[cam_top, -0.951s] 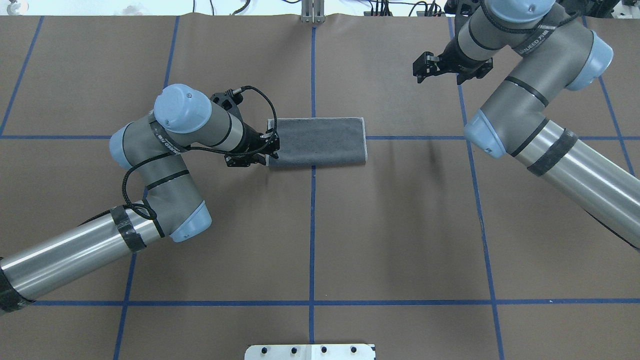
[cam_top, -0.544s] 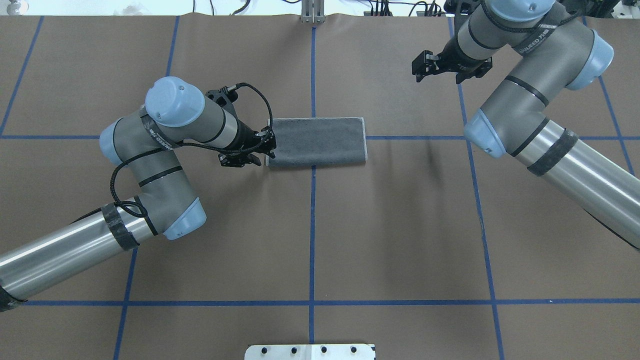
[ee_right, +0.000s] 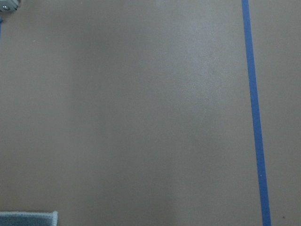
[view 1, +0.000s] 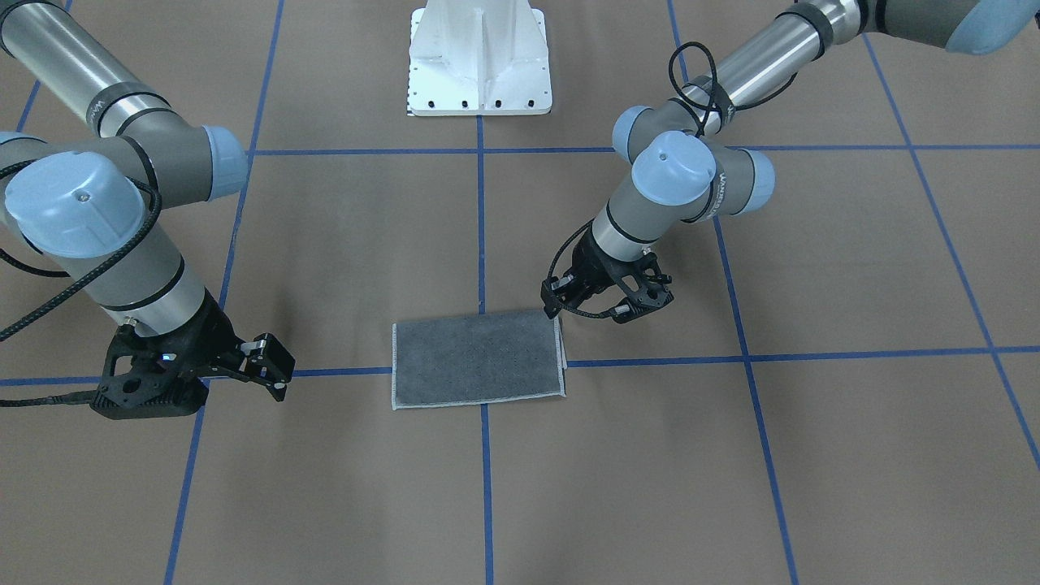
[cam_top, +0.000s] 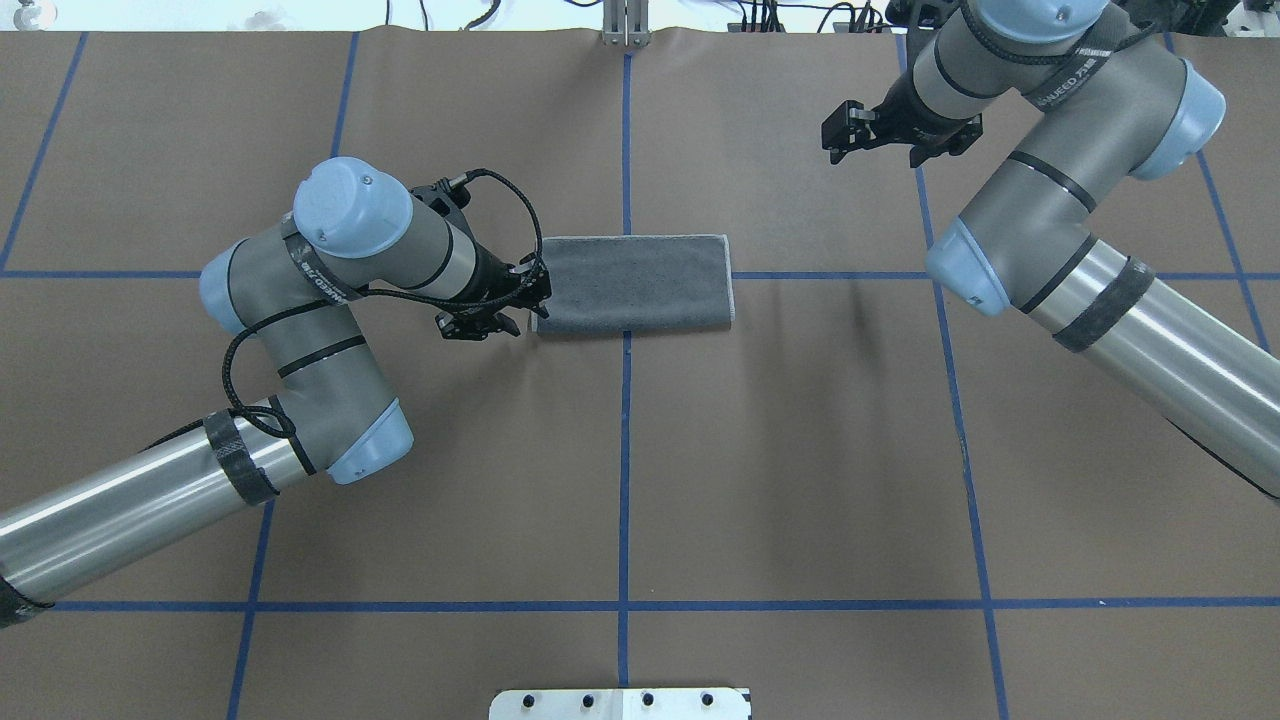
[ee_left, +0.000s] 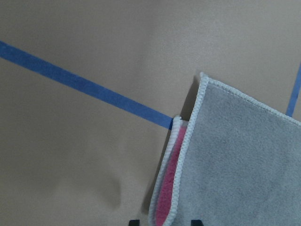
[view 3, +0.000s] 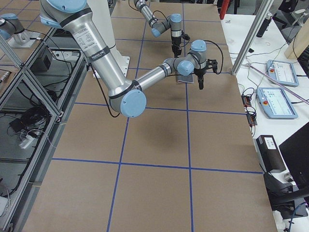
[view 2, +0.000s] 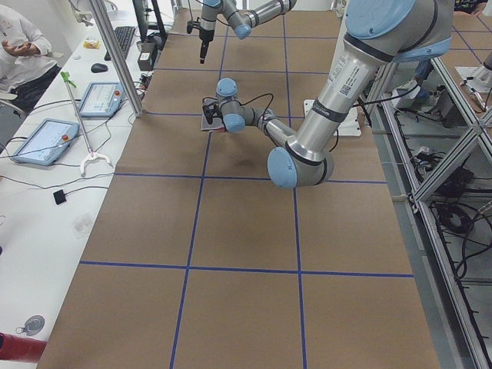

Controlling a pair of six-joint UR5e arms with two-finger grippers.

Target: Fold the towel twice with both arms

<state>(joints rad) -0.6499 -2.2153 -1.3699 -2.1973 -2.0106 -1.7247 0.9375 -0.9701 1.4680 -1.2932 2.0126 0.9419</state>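
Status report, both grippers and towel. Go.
Left gripper open at short end of towel. Right gripper open, well clear. Towel folded once, grey face up, flat. Nothing in the way.

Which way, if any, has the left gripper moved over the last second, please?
Yes. In the overhead view the left gripper has slid slightly left, away from the central blue tape line, back to the towel's left edge.
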